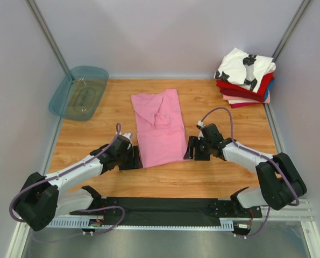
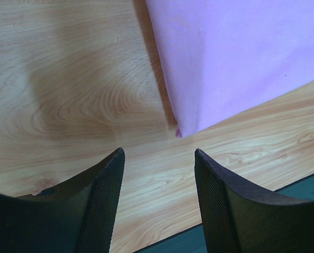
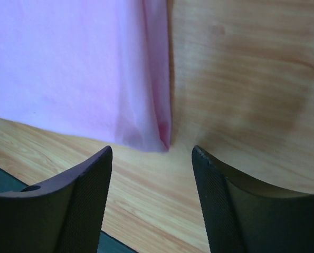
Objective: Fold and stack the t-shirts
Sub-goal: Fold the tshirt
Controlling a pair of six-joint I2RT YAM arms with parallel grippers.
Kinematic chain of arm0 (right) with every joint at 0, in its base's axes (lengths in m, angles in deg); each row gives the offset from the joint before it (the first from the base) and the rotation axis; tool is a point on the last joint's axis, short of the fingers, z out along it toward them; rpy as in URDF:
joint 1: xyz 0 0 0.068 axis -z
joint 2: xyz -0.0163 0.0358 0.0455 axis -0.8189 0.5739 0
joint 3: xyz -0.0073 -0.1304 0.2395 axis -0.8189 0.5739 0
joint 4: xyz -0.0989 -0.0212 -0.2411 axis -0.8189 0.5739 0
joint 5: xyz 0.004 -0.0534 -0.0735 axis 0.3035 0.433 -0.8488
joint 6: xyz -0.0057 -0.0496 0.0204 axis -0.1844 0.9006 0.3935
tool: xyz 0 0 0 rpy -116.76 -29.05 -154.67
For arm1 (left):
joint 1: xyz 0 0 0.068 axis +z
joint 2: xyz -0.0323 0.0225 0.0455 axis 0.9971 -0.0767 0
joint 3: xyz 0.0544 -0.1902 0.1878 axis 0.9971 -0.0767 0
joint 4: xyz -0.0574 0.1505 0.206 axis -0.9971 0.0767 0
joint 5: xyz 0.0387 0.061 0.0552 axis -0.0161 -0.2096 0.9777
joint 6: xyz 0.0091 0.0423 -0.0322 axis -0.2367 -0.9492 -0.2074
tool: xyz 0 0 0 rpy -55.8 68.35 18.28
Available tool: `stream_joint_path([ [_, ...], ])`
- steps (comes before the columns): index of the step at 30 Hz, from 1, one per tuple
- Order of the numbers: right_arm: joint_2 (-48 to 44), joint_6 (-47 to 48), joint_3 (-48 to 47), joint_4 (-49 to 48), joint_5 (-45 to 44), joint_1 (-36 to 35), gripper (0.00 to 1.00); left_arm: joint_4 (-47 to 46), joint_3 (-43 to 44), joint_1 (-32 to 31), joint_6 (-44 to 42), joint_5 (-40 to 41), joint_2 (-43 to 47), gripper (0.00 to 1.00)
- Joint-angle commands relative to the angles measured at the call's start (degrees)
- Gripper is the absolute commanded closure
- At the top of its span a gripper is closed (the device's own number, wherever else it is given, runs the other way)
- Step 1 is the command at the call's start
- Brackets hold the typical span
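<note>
Pink t-shirt (image 2: 236, 58), left wrist view: cut by the top and right edges; only its near left corner shows.
Pink t-shirt, right wrist view: cut by the top and left edges; only its near right corner shows.
Pink t-shirt, folded-in top: the layers underneath are hidden.
Left gripper (image 2: 158, 153): its fingers run off the bottom edge, their tips just short of the shirt's corner.
Right gripper (image 3: 151, 149): likewise cut off at the bottom edge.
Folded stack (image 1: 244, 78), far right of the Pink t-shirt: the lower shirts show only thin edges; their count is unsure.
</note>
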Motion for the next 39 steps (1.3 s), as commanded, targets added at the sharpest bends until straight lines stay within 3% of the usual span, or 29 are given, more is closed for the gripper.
stream_joint_path([
  [1, 4.9, -0.9, 0.9, -7.4, 1.5, 0.5, 0.37, -2.1, -0.2, -0.2, 0.8, 0.2, 0.2, 0.37],
  [5, 9.1, -2.0, 1.4, -10.1, 4.3, 0.5, 0.55, -1.5, -0.2, -0.2, 0.7, 1.3, 0.1, 0.39],
  [6, 9.3, -2.4, 1.8, -10.5, 4.8, 0.4, 0.63, -1.4, -0.2, -0.1, 0.8, 1.2, 0.1, 0.39],
  [9, 8.3, -3.8, 3.9, -12.1, 6.7, 0.3, 0.69, -0.7, -0.3, -0.1, 1.1, 1.6, 0.2, 0.39],
  [16, 2.1, -5.3, 7.9, -10.4, 7.4, -1.6, 0.64, 0.7, -1.3, -0.1, 1.5, 2.6, 2.0, 0.39],
  [18, -0.2, -5.5, 8.6, -9.6, 7.4, -1.6, 0.56, 0.7, -1.5, -0.1, 1.3, 3.1, 1.7, 0.39],
  [20, -1.6, -5.4, 9.0, -8.7, 7.2, -1.6, 0.4, 0.0, -1.7, -0.1, 1.2, 3.2, 0.9, 0.39],
  [23, -3.7, -5.0, 9.3, -6.8, 5.3, -1.6, 0.36, -1.7, -1.9, -0.1, 1.4, 3.1, -0.5, 0.4],
  [32, 0.6, -5.2, 8.7, -9.4, 4.5, -1.6, 0.38, -5.3, -3.6, -0.1, 2.5, 4.0, -2.3, 0.42],
  [39, 3.7, -6.0, 9.5, -12.4, 5.8, -1.6, 0.49, -6.6, -5.5, -0.2, 3.4, 2.8, -2.3, 0.46],
])
